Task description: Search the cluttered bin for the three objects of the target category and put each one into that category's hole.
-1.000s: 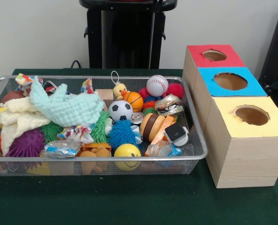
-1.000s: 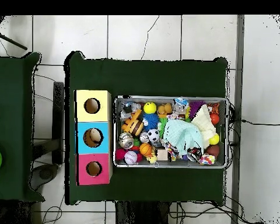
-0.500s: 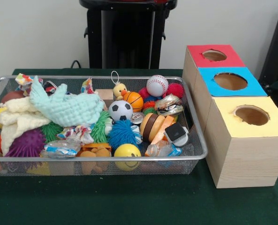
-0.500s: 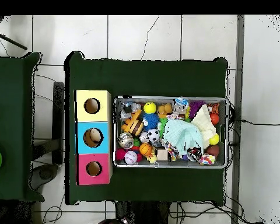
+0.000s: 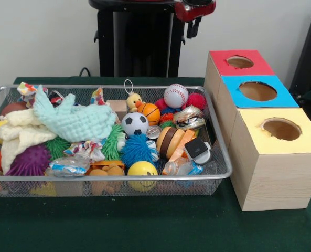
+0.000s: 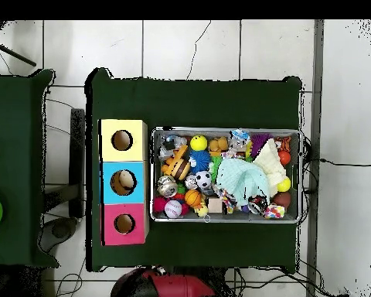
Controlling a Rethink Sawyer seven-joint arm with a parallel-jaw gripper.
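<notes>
Red arm [image 5: 195, 9] high at top edge

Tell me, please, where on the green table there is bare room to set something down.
The green cloth is bare in a wide strip before the mesh bin and the yellow box, and in a narrower strip behind the bin. The bin itself is packed full; the boxes stand close against its side.

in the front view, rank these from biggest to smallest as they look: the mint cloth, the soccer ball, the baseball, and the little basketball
1. Mint cloth, clearly largest.
2. Soccer ball and baseball: look alike; the baseball lies farther back, so unranked.
3. Basketball, smallest.
</notes>
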